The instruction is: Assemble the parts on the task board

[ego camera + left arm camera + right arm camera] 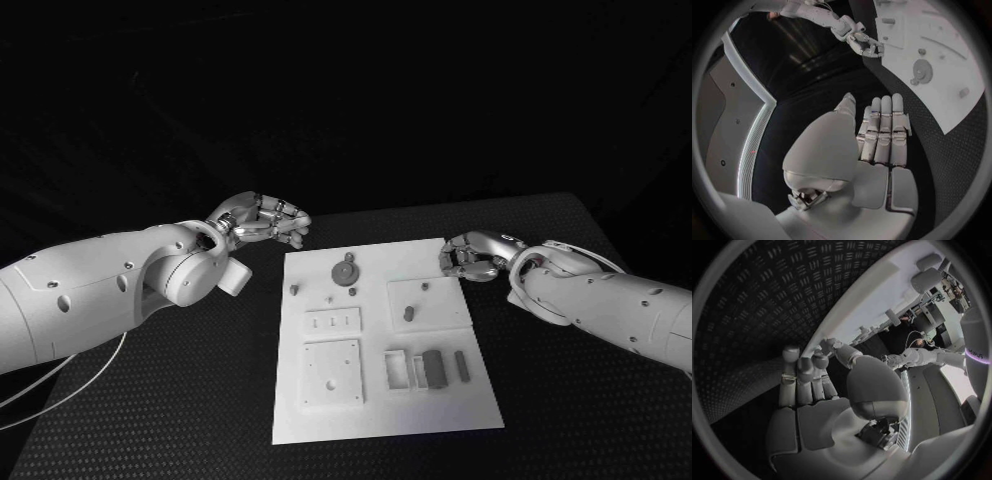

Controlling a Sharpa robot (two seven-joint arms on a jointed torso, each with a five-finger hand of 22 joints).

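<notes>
Your left hand [879,145] has its fingers [882,125] curled partway and lying side by side, thumb alongside, nothing in them; from the head camera you see that same hand [263,220] hanging over the black table [173,420] just off the far left corner of the task board [433,415]. Your right hand [817,390] reads much the same, fingers [804,377] curled towards the thumb and close together with an empty palm, and in the head view it [476,255] sits at the board's far right corner, fingertips right by the white edge, though you can't tell whether they touch it. Moving out to the board itself, it lies flat in the middle of the table between your two hands. On its far half you've got a round grey disc part [345,271] with a small tab, a little peg [294,290] near the left edge, and a small dark piece [408,313] resting on a raised square plate [447,300]. Nearer you, a small white block with slots [333,322], a larger square plate [332,372], and to their right a grey rectangular part [431,366] beside a white frame [397,368], with a slim grey bar [462,366] just to its right.
</notes>
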